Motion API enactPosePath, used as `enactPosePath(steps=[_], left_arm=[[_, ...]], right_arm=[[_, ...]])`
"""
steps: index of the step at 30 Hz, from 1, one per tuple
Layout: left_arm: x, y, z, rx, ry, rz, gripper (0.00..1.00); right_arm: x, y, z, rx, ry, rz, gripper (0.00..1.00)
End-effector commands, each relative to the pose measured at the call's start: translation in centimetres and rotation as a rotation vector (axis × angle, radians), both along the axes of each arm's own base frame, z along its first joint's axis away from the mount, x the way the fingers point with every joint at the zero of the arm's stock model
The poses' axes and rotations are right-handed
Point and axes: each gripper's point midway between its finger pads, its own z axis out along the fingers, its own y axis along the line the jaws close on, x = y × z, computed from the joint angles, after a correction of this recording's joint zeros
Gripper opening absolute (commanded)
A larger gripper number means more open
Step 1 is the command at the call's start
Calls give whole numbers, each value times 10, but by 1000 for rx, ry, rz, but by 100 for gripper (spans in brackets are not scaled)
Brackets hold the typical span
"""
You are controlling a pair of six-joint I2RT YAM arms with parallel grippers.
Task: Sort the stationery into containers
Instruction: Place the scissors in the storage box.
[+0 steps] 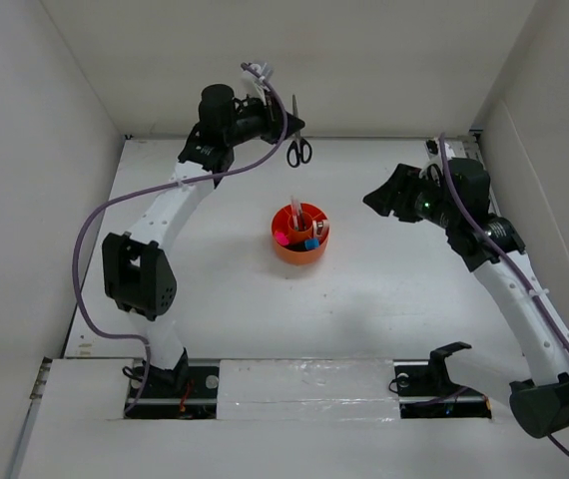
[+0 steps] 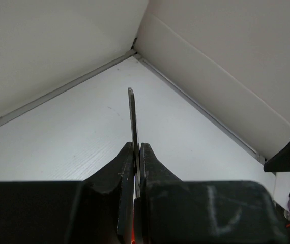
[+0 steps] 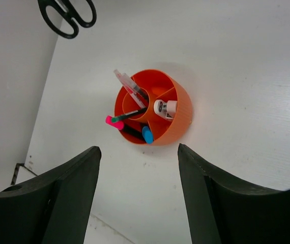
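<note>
My left gripper (image 1: pixel 283 125) is at the back of the table, shut on the blades of the black-handled scissors (image 1: pixel 298 150). In the left wrist view the fingers (image 2: pixel 152 165) pinch the thin metal blade (image 2: pixel 132 114), which sticks out past them. The handles also show in the right wrist view (image 3: pixel 66 16). The orange organiser (image 1: pixel 301 250) stands mid-table and holds a pink-capped marker (image 3: pixel 113 122), a blue-capped marker (image 3: pixel 147 134), a pink pen (image 3: pixel 128 85), a thin black pen and an eraser (image 3: pixel 165 108). My right gripper (image 1: pixel 378 199) is open and empty, right of the organiser (image 3: pixel 181 109) and above it (image 3: pixel 137 150).
White walls enclose the table on the left, back and right. The back right corner (image 2: pixel 134 49) lies well to the right of the left gripper. The right arm's cable (image 1: pixel 444 160) runs near the right wall.
</note>
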Motion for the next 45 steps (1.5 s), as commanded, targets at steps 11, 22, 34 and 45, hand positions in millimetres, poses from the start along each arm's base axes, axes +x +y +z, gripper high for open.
enactPosePath(steps=[11, 22, 34, 45], left_arm=[[7, -11, -15, 9, -239, -326, 0], [2, -19, -71, -61, -186, -458, 0], [-20, -18, -93, -98, -128, -530, 0], [-21, -20, -111, -123, -76, -553, 0]], right_arm=[[-30, -22, 2, -85, 22, 5, 68], [-38, -23, 5, -125, 26, 20, 68], [-38, -18, 6, -134, 19, 41, 68], [-39, -20, 10, -138, 19, 33, 68]])
